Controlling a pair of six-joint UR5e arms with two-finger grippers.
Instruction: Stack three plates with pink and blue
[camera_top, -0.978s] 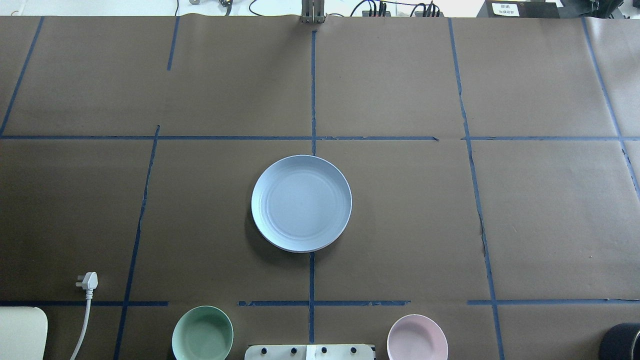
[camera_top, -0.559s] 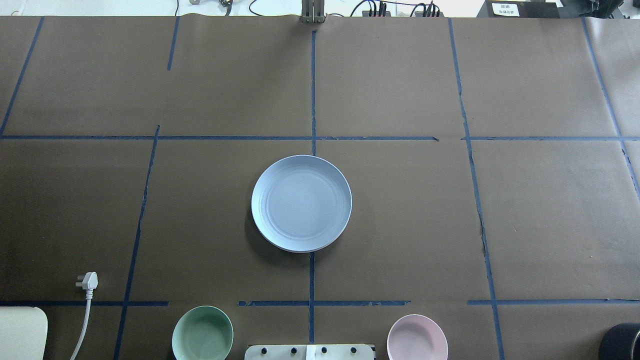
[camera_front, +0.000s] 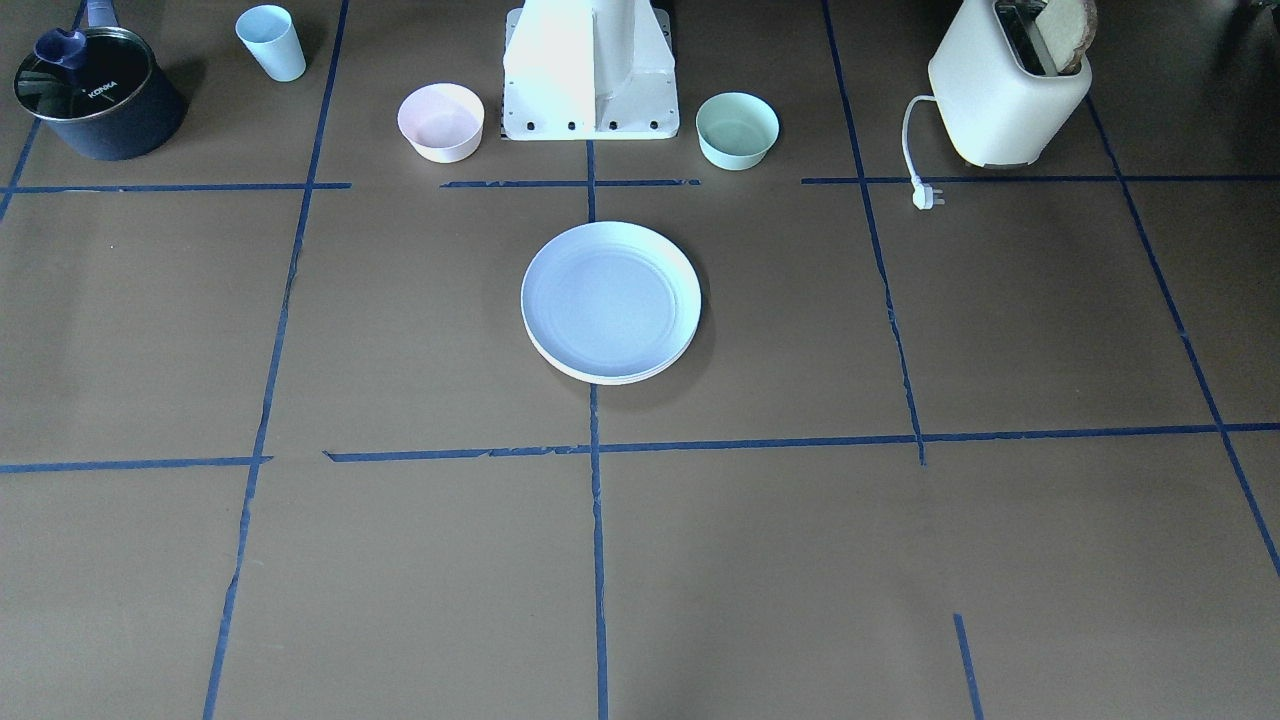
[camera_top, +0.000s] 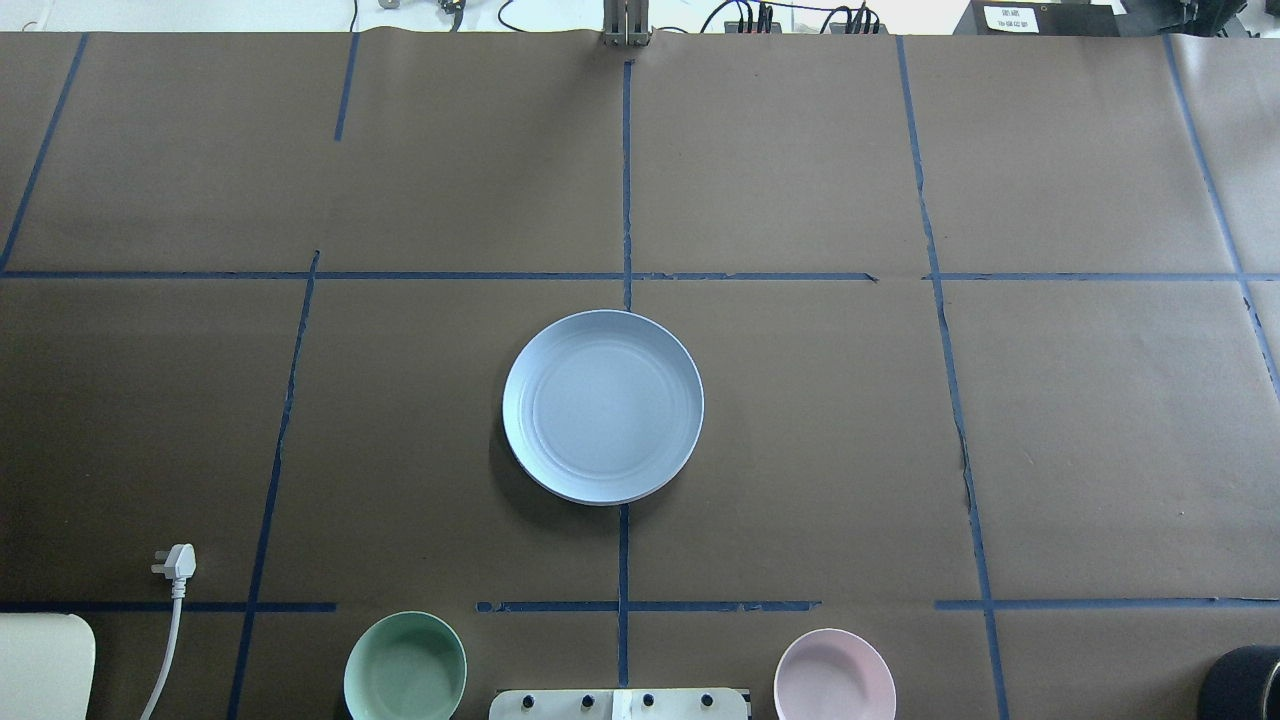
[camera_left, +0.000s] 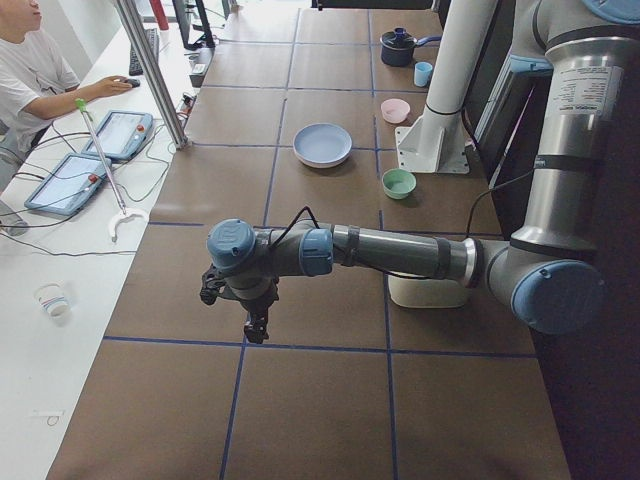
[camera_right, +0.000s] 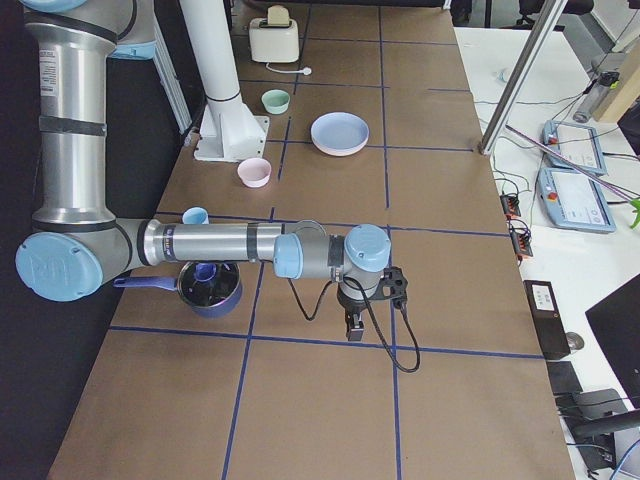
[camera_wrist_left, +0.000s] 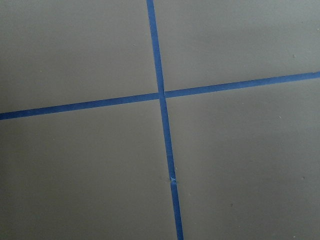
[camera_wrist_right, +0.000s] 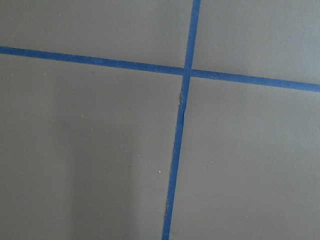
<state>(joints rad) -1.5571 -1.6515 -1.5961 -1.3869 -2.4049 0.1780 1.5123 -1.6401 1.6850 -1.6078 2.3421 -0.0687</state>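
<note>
Stack: light blue plate (camera_top: 603, 407) on top at mid-bench, with the cream plate (camera_front: 612, 377) rim showing beneath; a pink one between them cannot be made out.
Left gripper (camera_left: 256, 328): over bare paper toward the bench's left end; jaw state cannot be told.
Right gripper (camera_right: 354, 326): toward the right end; likewise unclear.
Relation: stack lies between both, well apart; neither arm is plainly nearer; round, so no long axis.
Progress: stacking looks finished.
</note>
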